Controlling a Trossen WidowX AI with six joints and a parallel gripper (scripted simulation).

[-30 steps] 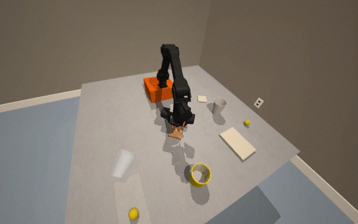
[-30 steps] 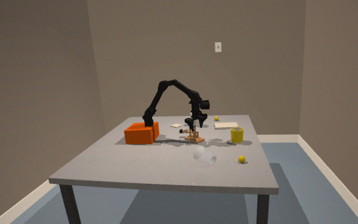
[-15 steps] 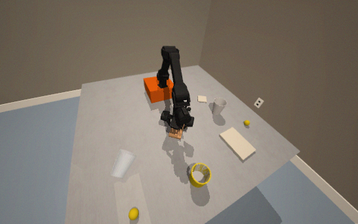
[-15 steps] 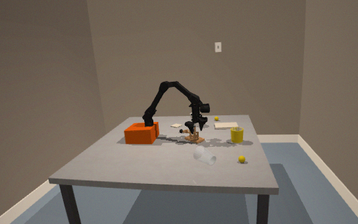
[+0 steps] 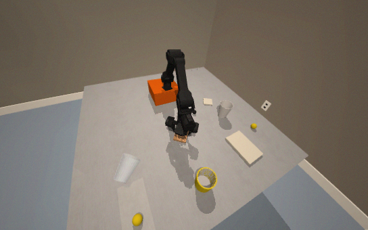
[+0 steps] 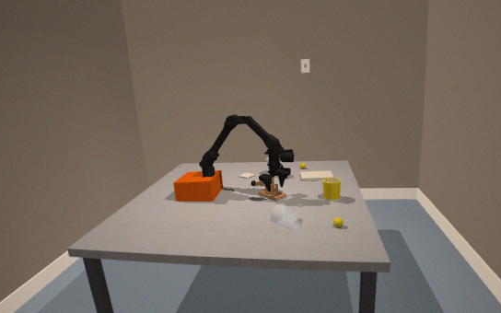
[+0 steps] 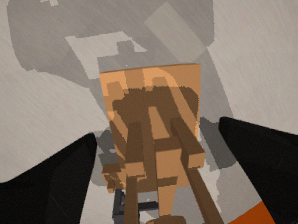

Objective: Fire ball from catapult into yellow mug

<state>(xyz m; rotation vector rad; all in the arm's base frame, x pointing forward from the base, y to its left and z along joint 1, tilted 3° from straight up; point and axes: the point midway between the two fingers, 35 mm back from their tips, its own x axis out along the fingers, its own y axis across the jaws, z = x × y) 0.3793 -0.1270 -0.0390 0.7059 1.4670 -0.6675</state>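
Observation:
The wooden catapult (image 5: 180, 139) (image 6: 273, 195) (image 7: 190, 80) stands mid-table with its spoon end toward the orange block. My gripper (image 6: 275, 187) (image 7: 159, 131) is open and empty, pointing down with its fingers apart on either side of the catapult. A small black ball (image 5: 194, 111) (image 6: 253, 183) shows by the spoon end; whether it touches the spoon is unclear. The yellow mug (image 5: 203, 189) (image 6: 332, 190) stands upright beyond the catapult's front. One yellow ball (image 5: 137, 220) (image 6: 338, 223) lies near the pale strip, another yellow ball (image 5: 254, 126) (image 6: 303, 166) by the far edge.
The arm's base is on the orange block (image 5: 157, 89) (image 6: 193, 189). A clear tumbler (image 5: 126, 168) (image 6: 285, 217) lies on its side. A grey-white cup (image 5: 224, 109) stands upright near a cream slab (image 5: 244, 147) (image 6: 315, 176) and a small cream tile (image 5: 208, 101) (image 6: 247, 176).

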